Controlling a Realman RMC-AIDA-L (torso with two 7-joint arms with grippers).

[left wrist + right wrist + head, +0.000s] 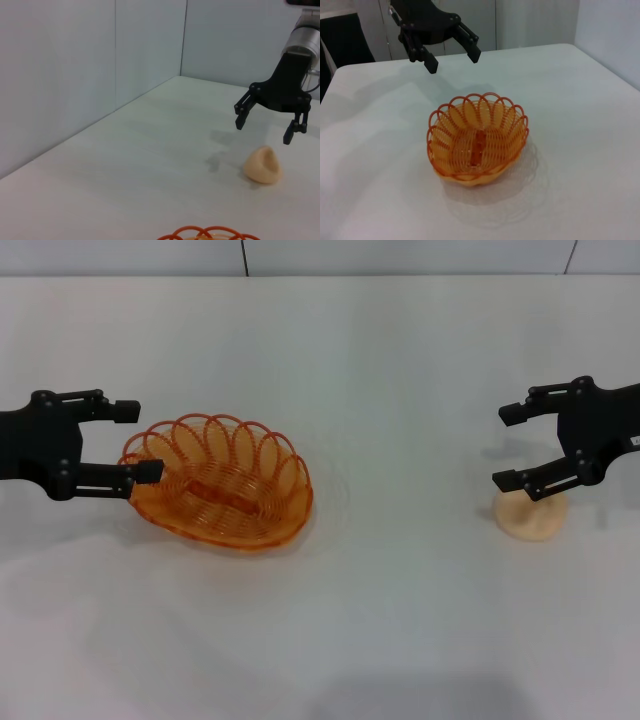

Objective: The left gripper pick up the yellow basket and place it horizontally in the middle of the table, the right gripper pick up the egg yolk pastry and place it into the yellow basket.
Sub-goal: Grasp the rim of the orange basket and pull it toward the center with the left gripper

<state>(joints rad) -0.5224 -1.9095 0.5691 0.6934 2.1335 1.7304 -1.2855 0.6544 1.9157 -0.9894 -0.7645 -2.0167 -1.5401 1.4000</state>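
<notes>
The yellow basket (222,485) stands empty on the white table (390,380), left of the middle. My left gripper (138,441) is open at the basket's left end, one finger close over the rim, holding nothing. In the right wrist view the basket (477,140) sits apart from the left gripper (453,62), which hovers beyond it. The egg yolk pastry (531,515) lies on the table at the right. My right gripper (507,448) is open and empty just above it. The left wrist view shows the right gripper (265,130) over the pastry (263,165), and the basket's rim (210,233).
Walls (75,75) close the table's far side and one corner. Bare white table surface lies between the basket and the pastry (400,500) and along the front.
</notes>
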